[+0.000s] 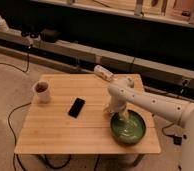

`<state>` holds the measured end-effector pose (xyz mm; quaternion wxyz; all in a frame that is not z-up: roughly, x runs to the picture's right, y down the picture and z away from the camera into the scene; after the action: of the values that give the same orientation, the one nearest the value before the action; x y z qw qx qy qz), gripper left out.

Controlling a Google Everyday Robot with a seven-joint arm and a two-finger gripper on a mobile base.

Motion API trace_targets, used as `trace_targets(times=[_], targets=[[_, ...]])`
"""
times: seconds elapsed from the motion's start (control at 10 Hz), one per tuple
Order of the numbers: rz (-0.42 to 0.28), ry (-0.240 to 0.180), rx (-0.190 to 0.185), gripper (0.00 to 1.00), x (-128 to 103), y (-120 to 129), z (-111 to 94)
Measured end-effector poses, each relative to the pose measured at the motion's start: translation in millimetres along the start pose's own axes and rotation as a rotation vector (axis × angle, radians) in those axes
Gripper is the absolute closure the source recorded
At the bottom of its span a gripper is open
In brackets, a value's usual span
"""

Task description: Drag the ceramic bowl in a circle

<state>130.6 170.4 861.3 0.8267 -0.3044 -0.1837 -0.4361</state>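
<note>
The ceramic bowl [128, 128], large, round, glossy green with a darker rim, sits on the wooden table [65, 130] near its front right corner. My white arm comes in from the right and bends down over the bowl. My gripper [119, 114] is at the bowl's back left rim, reaching into it.
A small white mug [42, 92] with dark contents stands at the table's left side. A black phone [76, 107] lies near the middle. A pale object [103, 73] lies at the back edge. Cables run on the floor at the left. A low ledge runs behind.
</note>
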Motion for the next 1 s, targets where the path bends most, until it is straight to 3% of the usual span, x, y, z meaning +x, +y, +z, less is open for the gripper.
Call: trace_targets(times=[0.2, 0.3, 0.6, 0.8, 1.0], targets=[[-0.006, -0.056, 0.01, 0.2, -5.8, -0.2, 3.8], [-0.019, -0.075, 0.007, 0.25, -5.5, 1.5, 6.3], [-0.033, -0.027, -0.05, 0.5, 10.4, 11.7, 14.0], [-0.012, 0.013, -0.08, 0.54, 20.3, 12.7, 13.3], [0.012, 0.036, -0.075, 0.55, 26.1, 8.0, 9.6]])
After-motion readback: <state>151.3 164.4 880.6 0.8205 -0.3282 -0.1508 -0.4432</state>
